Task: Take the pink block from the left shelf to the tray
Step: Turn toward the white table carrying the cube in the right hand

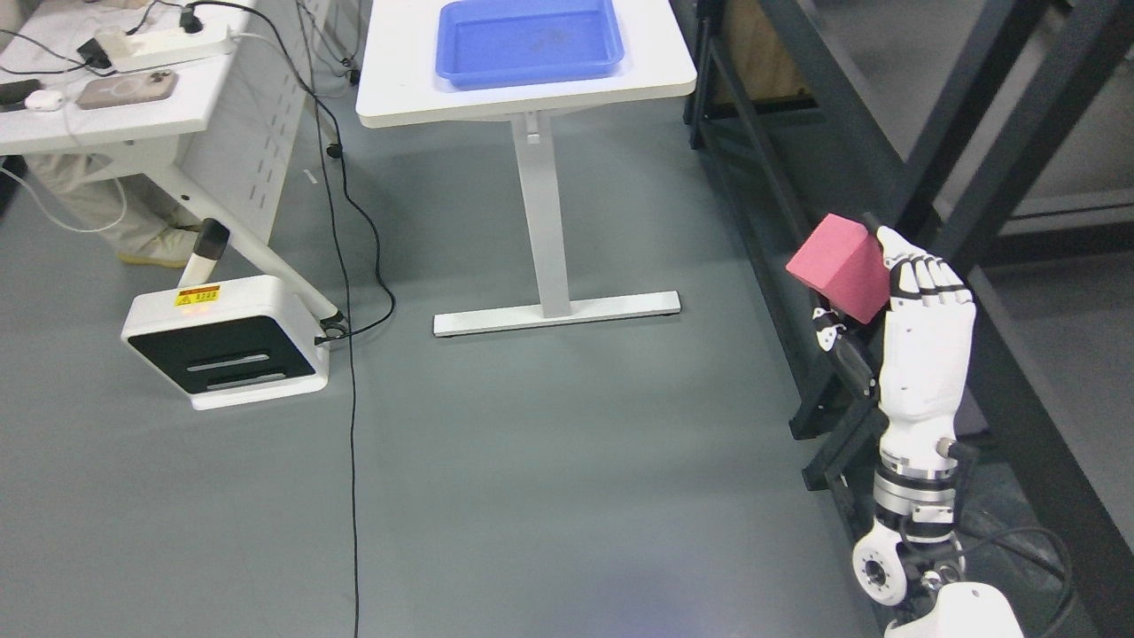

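The right hand [921, 328], raised at the right edge, pinches the pink block [840, 266] between curled fingers [926, 276] and thumb, held in the air beside the dark shelf [886, 124]. The tray [529, 40] sits on a white tabletop [656, 75], well apart at upper centre. A cable [350, 354] crosses the floor near a white base [226, 341] bearing a yellow-red sticker [198, 295], unreadable.

R arm raised, right hand [921, 341] upright, fingers [926, 276] curled
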Controlling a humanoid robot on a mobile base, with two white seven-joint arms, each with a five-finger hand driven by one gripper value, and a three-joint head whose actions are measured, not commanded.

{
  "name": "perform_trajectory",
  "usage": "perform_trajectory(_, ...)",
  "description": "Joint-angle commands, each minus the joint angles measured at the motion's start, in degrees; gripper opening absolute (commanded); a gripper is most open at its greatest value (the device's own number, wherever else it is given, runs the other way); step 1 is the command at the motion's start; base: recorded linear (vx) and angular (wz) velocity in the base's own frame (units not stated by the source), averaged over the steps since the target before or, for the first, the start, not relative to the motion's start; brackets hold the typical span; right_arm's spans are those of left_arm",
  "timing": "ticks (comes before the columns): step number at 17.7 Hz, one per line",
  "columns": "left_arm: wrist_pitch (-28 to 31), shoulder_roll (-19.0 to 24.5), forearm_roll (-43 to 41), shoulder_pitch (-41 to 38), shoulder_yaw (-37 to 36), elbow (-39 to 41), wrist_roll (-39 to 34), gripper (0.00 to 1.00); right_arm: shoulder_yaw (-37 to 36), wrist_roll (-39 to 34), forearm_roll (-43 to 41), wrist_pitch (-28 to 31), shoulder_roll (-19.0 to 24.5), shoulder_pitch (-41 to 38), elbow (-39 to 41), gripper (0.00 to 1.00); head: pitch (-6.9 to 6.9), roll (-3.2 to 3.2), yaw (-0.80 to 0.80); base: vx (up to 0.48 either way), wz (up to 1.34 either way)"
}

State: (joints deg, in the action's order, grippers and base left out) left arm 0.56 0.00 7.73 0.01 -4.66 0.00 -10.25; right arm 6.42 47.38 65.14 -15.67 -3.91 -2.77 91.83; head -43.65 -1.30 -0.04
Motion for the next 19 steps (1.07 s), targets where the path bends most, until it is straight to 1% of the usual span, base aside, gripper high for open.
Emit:
perform_trajectory(1,0.0,1.0,0.0,1.7,0.0,1.0,0.0,1.00,0.3,-0.1,0.2,0.0,0.0,0.0,0.0,0.04,0.00,0.00,0.00,0.119,0.46)
perform_trajectory(9,0.0,1.0,0.0,1.7,0.0,1.0,0.0,1.00,0.3,-0.1,0.3,0.0,0.0,0.5,-0.3,0.04,-0.01,0.00,0.00,0.193,0.36)
perform_trajectory(19,0.0,1.0,0.0,1.7,0.0,1.0,0.0,1.00,0.5,-0.1,0.6,-0.1,0.0,0.4,-0.3,0.04,-0.01,0.00,0.00,0.284,0.08)
